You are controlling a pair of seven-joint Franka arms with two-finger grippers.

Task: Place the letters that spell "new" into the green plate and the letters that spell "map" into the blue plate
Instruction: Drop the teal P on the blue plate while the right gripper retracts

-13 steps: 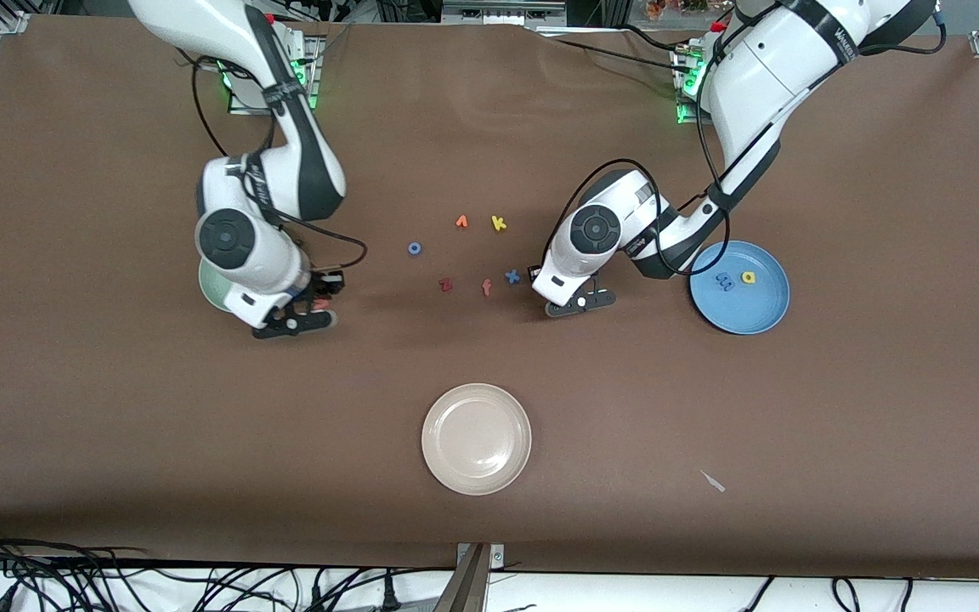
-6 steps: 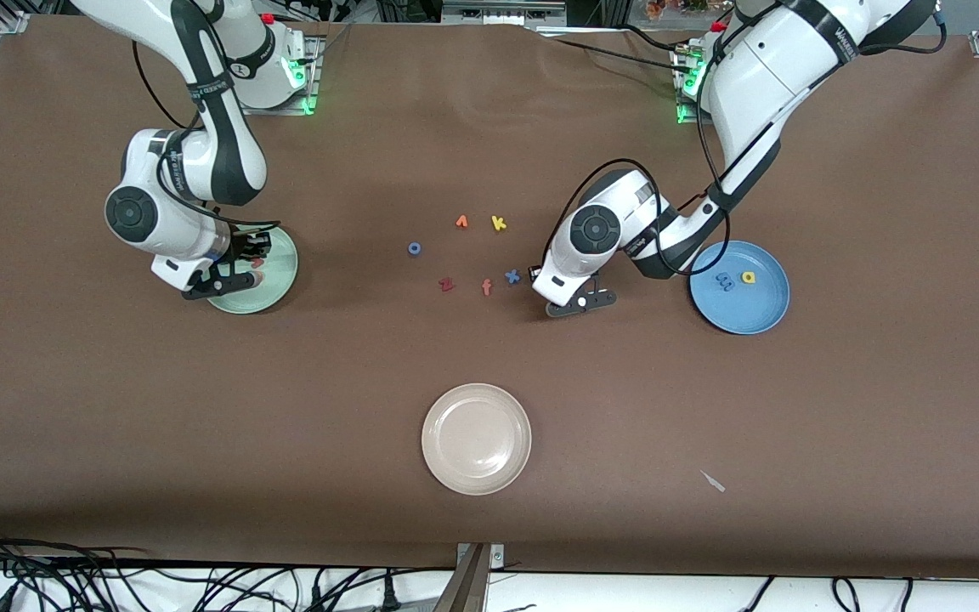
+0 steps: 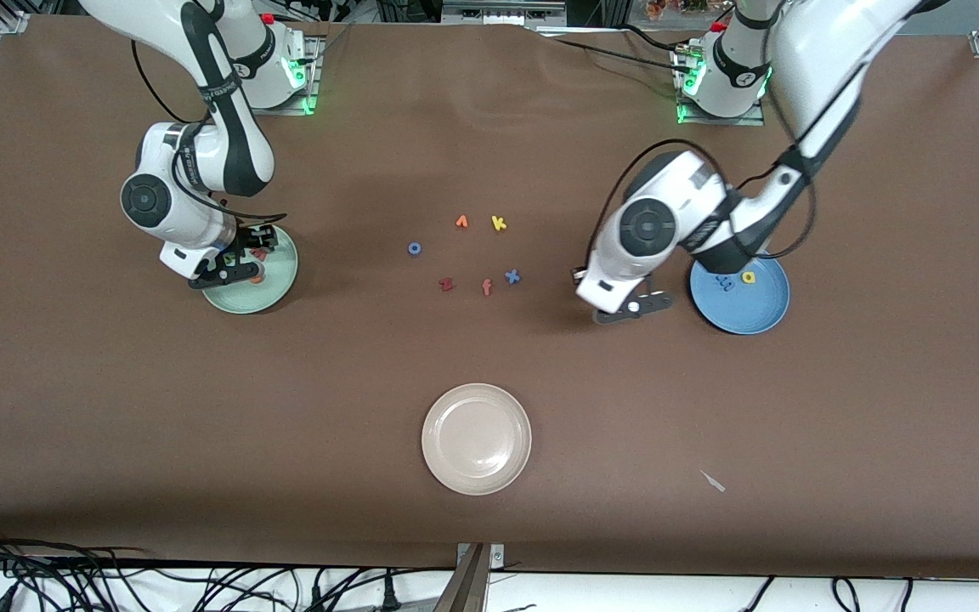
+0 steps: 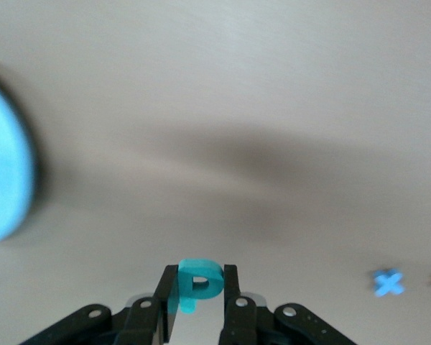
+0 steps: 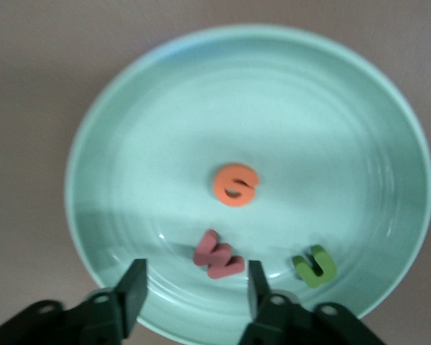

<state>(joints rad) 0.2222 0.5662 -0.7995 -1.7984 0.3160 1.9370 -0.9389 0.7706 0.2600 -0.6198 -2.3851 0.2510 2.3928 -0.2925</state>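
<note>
The green plate holds all three letters of "new": the orange "e" near its middle, the pink "w" and the green "n" closer to its rim. The right gripper hangs just over this plate with its fingers apart and nothing between them, the "w" lying on the plate below the gap.

Toward the left arm's end of the table from the green plate sits the blue plate, with the blue "m" and the yellow "a" on it. The left gripper pinches the teal "p" between its closed fingers, over bare table just beside the blue plate.

Between the two plates lie the spare letters: a blue "o", an orange letter, a yellow "k", a dark red "z", a salmon "f" and a blue "x". Nearer the front camera than the green plate stands a cream-white plate.
</note>
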